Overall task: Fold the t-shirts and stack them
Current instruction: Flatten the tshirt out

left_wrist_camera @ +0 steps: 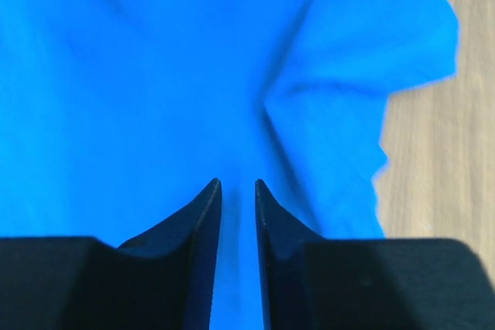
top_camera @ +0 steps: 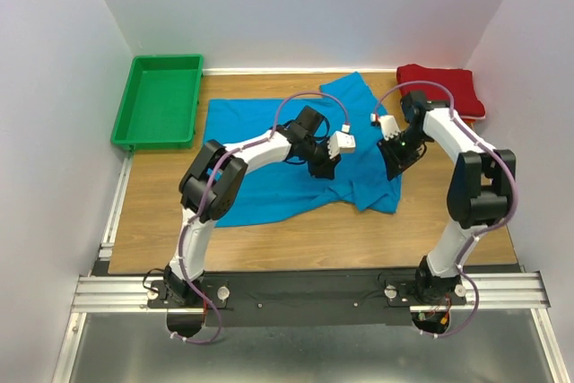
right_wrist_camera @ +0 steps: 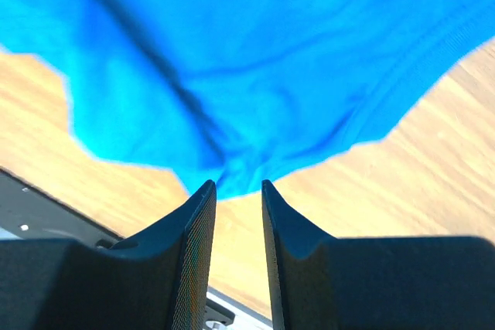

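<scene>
Cloth covers the middle of the desk [top_camera: 314, 239]: the blue shirt [top_camera: 242, 123] lies spread out and rumpled there, one corner reaching toward the back wall at the top centre of the overhead view, with a bunched lump at its lower right edge. The red shirt [top_camera: 444, 87] sits apart from it in the upper right of that view, gathered into a thick bundle in the back corner. A green tray [top_camera: 166, 100] rests at the upper left, just beside the blue shirt's left edge. Both arms bend in over the blue shirt. The left arm [top_camera: 260, 152] reaches across it to the middle of the frame, its jaws pointing down at the cloth. In the left wrist view they stand a narrow slit apart, gripping nothing. Blue cloth fills nearly everything beyond them, and a deep crease runs up and to the right from just ahead of the tips. The right arm [top_camera: 448, 132] comes in from the right of the frame, its jaws above the shirt's right edge. In the right wrist view those jaws are also a little apart, with bare wood showing in the gap. The shirt's hem lies just past the tips, wrinkled where it dips toward them.
</scene>
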